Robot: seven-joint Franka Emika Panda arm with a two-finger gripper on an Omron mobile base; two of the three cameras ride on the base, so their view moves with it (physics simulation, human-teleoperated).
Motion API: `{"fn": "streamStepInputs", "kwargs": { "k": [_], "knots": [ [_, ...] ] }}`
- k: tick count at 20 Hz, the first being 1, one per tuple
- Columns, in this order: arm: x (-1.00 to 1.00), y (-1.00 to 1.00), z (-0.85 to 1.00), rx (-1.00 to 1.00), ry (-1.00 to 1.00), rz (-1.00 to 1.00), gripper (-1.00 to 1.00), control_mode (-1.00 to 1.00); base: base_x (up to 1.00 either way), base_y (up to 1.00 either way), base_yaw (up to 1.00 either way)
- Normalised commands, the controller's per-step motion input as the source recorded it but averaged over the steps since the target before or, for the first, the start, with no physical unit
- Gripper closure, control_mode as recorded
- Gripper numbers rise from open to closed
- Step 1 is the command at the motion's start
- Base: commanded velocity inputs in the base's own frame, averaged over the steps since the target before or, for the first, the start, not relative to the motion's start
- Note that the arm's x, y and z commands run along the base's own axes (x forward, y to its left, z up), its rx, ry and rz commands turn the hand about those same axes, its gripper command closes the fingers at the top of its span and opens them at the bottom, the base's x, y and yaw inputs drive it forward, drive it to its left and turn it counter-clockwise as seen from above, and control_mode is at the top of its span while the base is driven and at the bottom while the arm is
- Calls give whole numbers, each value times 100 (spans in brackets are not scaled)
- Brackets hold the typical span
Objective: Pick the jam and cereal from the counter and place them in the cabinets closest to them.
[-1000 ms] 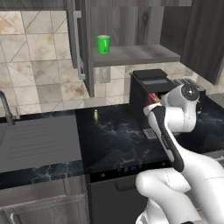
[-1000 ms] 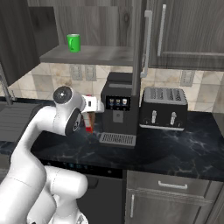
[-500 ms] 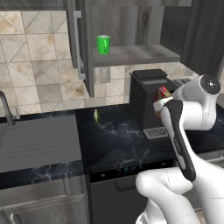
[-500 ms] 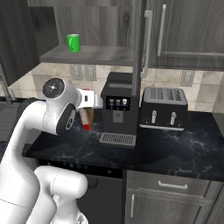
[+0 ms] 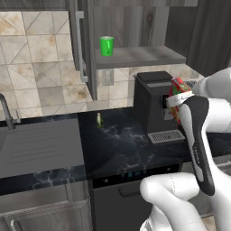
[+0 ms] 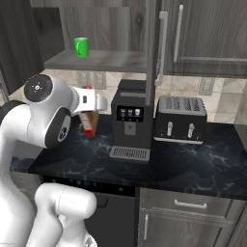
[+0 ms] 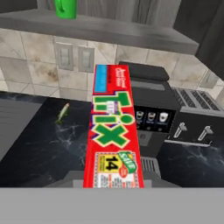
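The cereal (image 7: 114,131), a red box with green and yellow print, runs up the middle of the hand view, lengthwise from my fingers. My gripper (image 5: 175,102) is shut on it just left of the black coffee machine (image 5: 153,103). From the right base view the cereal (image 6: 89,123) hangs under the hand (image 6: 99,102), low over the black marble counter (image 6: 193,159). An open upper cabinet with a grey shelf (image 5: 140,56) is above and behind. The jam is out of view.
A bright green cup (image 5: 107,46) stands on the cabinet shelf. A black toaster (image 6: 179,119) sits right of the coffee machine. A small yellowish thing (image 5: 99,119) lies on the counter, and a sink basin (image 5: 36,144) is at the left. Dark cabinet doors hang open on both sides.
The arm has swung and risen with the cereal box held, carrying it up from near the counter beside the coffee machine. The gripper has stayed shut.
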Motion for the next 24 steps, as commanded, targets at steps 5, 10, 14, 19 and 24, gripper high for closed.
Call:
{"fn": "streamStepInputs", "kwargs": {
  "k": [5,10,14,19,24],
  "knots": [
    [-48,0,52,0,-12,0,100,-100,0,0,0],
    [-39,1,50,0,-13,0,100,-100,0,0,0],
    [-16,12,42,0,-12,0,100,-100,0,0,0],
    [-4,15,36,-1,-9,0,100,-100,0,0,0],
    [-7,3,10,0,-6,0,100,-100,0,0,0]
  ]
}}
